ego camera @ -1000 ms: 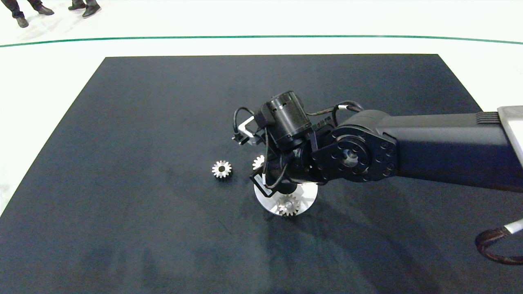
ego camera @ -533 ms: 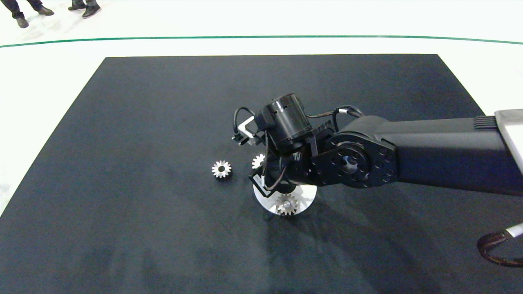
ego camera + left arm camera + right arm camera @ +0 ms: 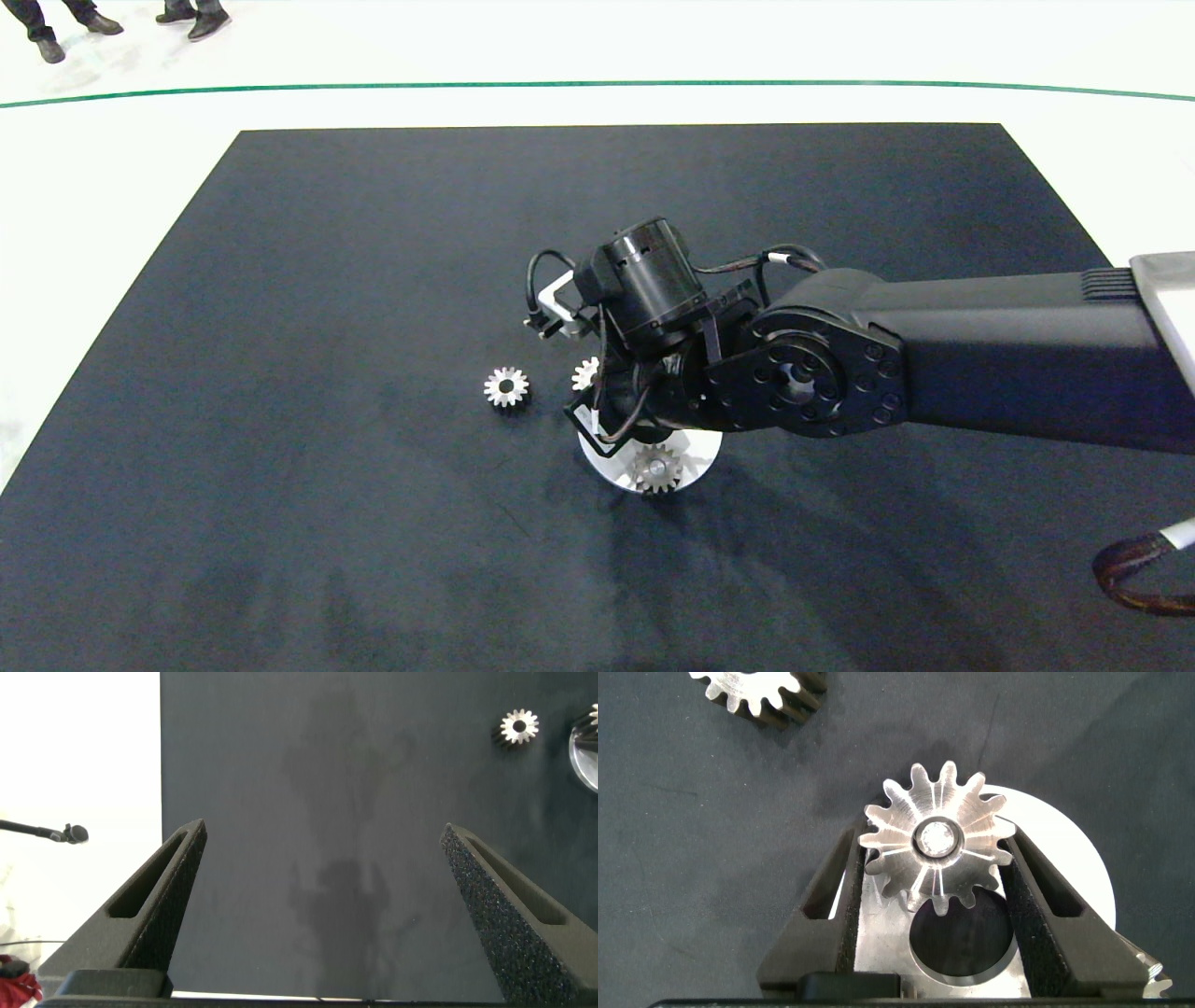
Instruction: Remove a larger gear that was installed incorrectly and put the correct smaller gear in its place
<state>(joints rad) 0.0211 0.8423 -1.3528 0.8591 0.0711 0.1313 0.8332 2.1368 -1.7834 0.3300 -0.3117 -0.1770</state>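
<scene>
Clamping the larger gear (image 3: 937, 845), right gripper (image 3: 934, 836), grey fingers (image 3: 848, 905) pressed against tooth tips on both sides, jaws narrowed to the gear's width. Seated flat on the round silvery base plate (image 3: 1074, 863), a pin end showing in its bore; just beside it in the plate, a dark round hole (image 3: 960, 938). Off the plate, near it on the black mat (image 3: 682, 840), a partly cropped small gear (image 3: 757, 693).

Seen clearly only from the right wrist: the grip and the larger gear. From the head view, both mostly hidden under the dark wrist of the right arm (image 3: 934, 359); shown instead, the plate's rim (image 3: 602, 459) carrying another small gear (image 3: 656, 469) on its near side, the larger gear's edge (image 3: 585, 373) peeking beside the wrist, and a smaller gear (image 3: 506, 385) lying alone on the mat, apart from the plate.

Hovering off to the side over the mat, left gripper (image 3: 322, 835), jaws spread wide, nothing between them; far ahead of it that lone gear (image 3: 516, 726).

Beyond the table, shoes (image 3: 191, 19) of people on the pale floor.
</scene>
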